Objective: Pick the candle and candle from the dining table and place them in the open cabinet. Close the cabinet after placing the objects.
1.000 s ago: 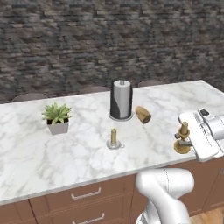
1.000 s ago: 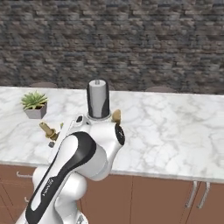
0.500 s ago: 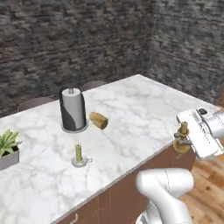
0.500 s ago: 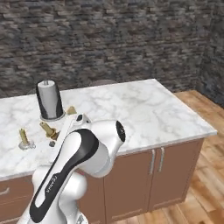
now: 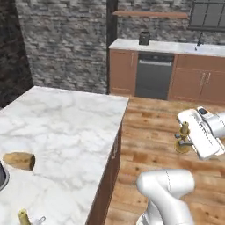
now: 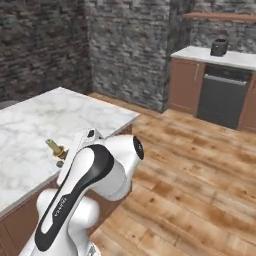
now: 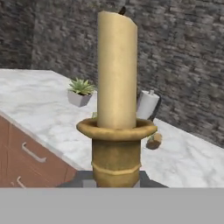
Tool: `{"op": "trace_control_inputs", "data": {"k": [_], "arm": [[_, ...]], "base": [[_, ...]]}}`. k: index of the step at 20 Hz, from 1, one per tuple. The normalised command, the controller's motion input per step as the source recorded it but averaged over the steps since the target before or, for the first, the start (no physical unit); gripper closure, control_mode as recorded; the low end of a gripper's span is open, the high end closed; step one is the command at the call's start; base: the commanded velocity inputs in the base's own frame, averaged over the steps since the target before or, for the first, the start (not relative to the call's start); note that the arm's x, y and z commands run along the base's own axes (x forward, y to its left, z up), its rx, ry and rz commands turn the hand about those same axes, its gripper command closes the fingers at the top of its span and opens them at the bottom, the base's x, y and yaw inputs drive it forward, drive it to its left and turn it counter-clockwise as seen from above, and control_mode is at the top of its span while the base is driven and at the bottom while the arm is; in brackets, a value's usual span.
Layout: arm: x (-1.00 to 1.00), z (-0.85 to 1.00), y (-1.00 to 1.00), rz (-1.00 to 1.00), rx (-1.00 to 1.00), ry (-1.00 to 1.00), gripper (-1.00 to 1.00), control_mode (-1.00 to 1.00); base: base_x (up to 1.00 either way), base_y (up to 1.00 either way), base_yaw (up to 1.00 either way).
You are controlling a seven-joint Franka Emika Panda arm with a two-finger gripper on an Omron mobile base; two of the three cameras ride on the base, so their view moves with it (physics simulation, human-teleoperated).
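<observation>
Pincer (image 5: 184, 141) closed on brass candlestick (image 5: 183, 143); yellow candle (image 7: 116, 70) carried upright in it, held clear of worktop (image 5: 61, 132), out over wood floor (image 5: 154, 136) beyond worktop's end. Second candle (image 5: 23, 216) seen at near edge of worktop, holder mostly cut off by frame. Brown lump (image 5: 19, 160) lying on worktop, beyond second candle. In hand view, potted plant (image 7: 80, 91) and paper-towel stand (image 7: 147, 105) noted on worktop behind held candle.
</observation>
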Motion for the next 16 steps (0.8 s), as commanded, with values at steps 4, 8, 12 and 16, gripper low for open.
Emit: {"op": "trace_control_inputs", "data": {"k": [4,8,12,16], "arm": [[0.00,0.00,0.00,0.00,0.00,0.00,1.00,1.00],[0.00,0.00,0.00,0.00,0.00,0.00,1.00,1.00],[0.00,0.00,0.00,0.00,0.00,0.00,1.00,1.00],[0.00,0.00,0.00,0.00,0.00,0.00,1.00,1.00]], "base": [[0.00,0.00,-0.99],[0.11,0.00,-0.77],[0.19,0.00,-0.44],[0.32,0.02,-0.23]]}}
